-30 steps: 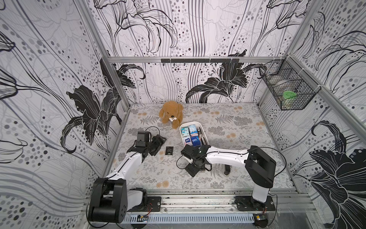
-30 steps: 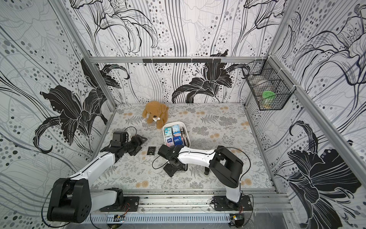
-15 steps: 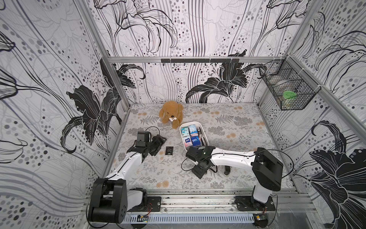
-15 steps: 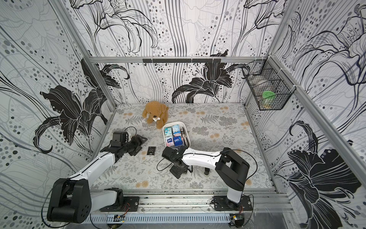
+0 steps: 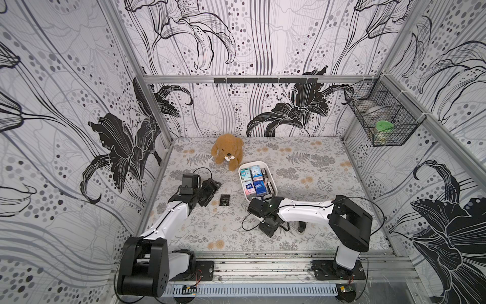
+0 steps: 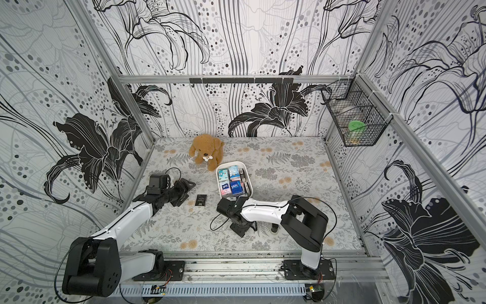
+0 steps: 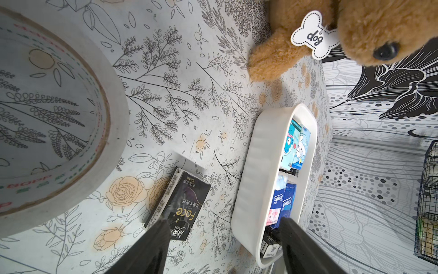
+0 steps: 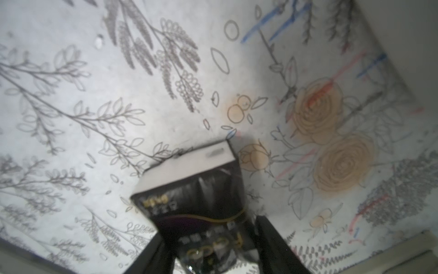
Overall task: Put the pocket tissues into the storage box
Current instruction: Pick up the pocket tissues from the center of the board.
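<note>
Black tissue packet (image 8: 194, 197) shows blurred gold lettering.

A black tissue packet (image 5: 224, 201) lies between the left claw (image 5: 213, 194) and the storage box (image 5: 241, 168).

White, round-cornered storage box (image 5: 239, 175) lies mid-tabletop, packed with blue, teal and pink pocket tissues (image 5: 256, 181). One black packet (image 5: 224, 200) lies flat toward the left edge. A second black packet (image 8: 194, 189) is pinched in the right gripper (image 8: 209, 229) nearer the front edge.

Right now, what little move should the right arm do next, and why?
Probably lift straight up. The right end effector looks pinched on a black tissue packet that seems to rest on the table, and the storage box nearby already holds other packets.
</note>
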You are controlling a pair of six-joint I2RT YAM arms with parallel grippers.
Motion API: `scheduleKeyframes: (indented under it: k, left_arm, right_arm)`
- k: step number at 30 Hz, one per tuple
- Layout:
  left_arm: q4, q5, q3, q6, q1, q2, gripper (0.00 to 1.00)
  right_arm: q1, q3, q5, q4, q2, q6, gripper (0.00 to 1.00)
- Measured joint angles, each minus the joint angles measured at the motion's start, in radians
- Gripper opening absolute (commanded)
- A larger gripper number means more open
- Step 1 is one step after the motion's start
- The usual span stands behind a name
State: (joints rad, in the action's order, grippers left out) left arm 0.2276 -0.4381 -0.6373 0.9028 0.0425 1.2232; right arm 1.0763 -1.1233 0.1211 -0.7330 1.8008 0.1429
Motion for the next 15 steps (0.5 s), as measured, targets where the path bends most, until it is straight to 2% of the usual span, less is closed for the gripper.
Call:
scheduleKeyframes:
  k: [8,15]
  left_arm:
    - [0.000,0.000,0.000,0.000,0.000,0.000,0.77]
    - [-0.011,0.000,0.005,0.001,-0.001,0.002,0.77]
  right_arm:
    - [0.000,-0.008,-0.003,-0.005,-0.002,0.014,0.42]
    - [0.000,-0.135,-0.031,-0.005,-0.058,0.037,0.41]
